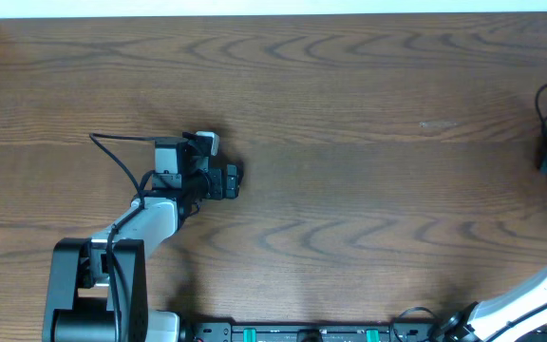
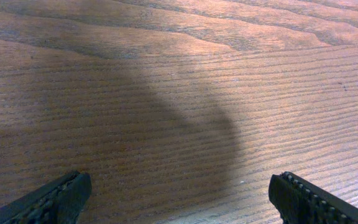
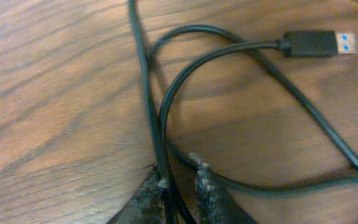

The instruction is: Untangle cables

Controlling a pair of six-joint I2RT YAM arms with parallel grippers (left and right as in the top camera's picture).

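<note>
Robotics lab: wood-grain table (image 1: 349,85)

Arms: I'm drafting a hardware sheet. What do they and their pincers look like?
The left arm and right arm each have a white link between black joints. The left has a black base and a thin black wire looping off it. The left pincer has black ribbed fingers; those of the right pincer are dark and rough-edged.

Wooden table (image 1: 330,85), black cables (image 3: 143,74) on it

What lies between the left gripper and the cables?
Only bare table, in the overhead view: the left gripper is left of centre, the cables at the right edge.
</note>
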